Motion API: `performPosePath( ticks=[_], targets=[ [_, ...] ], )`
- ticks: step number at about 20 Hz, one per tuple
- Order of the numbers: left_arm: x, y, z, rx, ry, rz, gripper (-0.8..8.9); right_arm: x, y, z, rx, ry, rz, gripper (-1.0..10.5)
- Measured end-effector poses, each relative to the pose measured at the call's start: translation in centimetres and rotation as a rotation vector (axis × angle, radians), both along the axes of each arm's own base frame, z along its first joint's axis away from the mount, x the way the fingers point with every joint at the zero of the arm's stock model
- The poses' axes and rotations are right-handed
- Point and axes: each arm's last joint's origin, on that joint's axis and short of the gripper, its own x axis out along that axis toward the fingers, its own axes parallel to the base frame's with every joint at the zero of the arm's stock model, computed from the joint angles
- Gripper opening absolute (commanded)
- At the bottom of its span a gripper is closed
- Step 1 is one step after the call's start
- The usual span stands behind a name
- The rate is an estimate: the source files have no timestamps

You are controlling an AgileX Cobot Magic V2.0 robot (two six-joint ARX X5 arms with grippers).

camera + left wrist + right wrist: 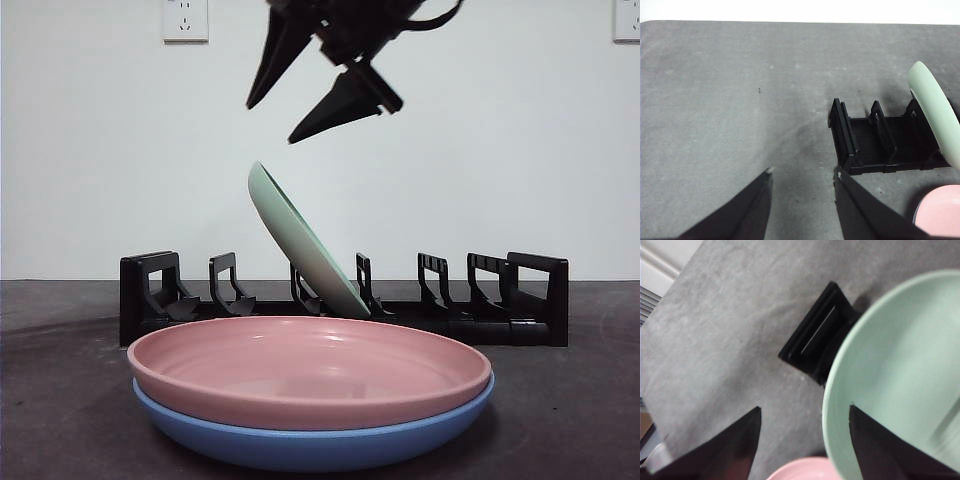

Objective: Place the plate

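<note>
Nearest the front camera a pink plate (310,370) is stacked on a blue plate (310,445), both lying flat on the dark table (60,400). Behind them the black dish rack (345,300) holds the green plate (305,245), which stands in a middle slot leaning to one side. Above it hangs the right gripper (290,118) with its fingers spread and holding nothing, clear of the plate's rim, while the left gripper (802,172) waits off beyond the rack's end, fingers likewise parted and empty.
</note>
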Motion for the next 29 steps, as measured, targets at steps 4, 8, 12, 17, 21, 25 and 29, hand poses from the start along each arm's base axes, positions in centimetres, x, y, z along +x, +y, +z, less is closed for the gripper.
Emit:
performPosePath(
  ticks=[4, 8, 12, 17, 21, 25, 29],
  targets=[
    [0.0, 0.0, 0.0, 0.000, 0.000, 0.000, 1.96, 1.0, 1.2, -0.4, -0.031, -0.010, -0.013, 2.8],
    [0.0, 0.0, 0.0, 0.000, -0.001, 0.000, 1.96, 1.6, 1.6, -1.7, -0.059, 0.015, -0.016, 2.7],
    [0.0, 0.0, 0.0, 0.000, -0.001, 0.000, 1.96, 1.9, 2.1, -2.8, -0.082, 0.030, -0.017, 2.7],
    [0.0, 0.0, 0.0, 0.000, -0.001, 0.000, 1.96, 1.9, 2.7, -3.5, -0.095, 0.042, -0.008, 2.2],
    [0.0, 0.0, 0.0, 0.000, -0.001, 0.000, 1.96, 1.7, 3.0, -3.7, -0.102, 0.041, 0.001, 1.0],
    [0.0, 0.0, 0.0, 0.000, -0.001, 0.000, 1.96, 1.6, 3.2, -3.8, -0.106, 0.037, 0.012, 0.2],
    [0.0, 0.0, 0.0, 0.000, -0.001, 0.000, 1.96, 1.5, 3.0, -3.9, -0.121, 0.052, 0.016, 0.2]
  ],
)
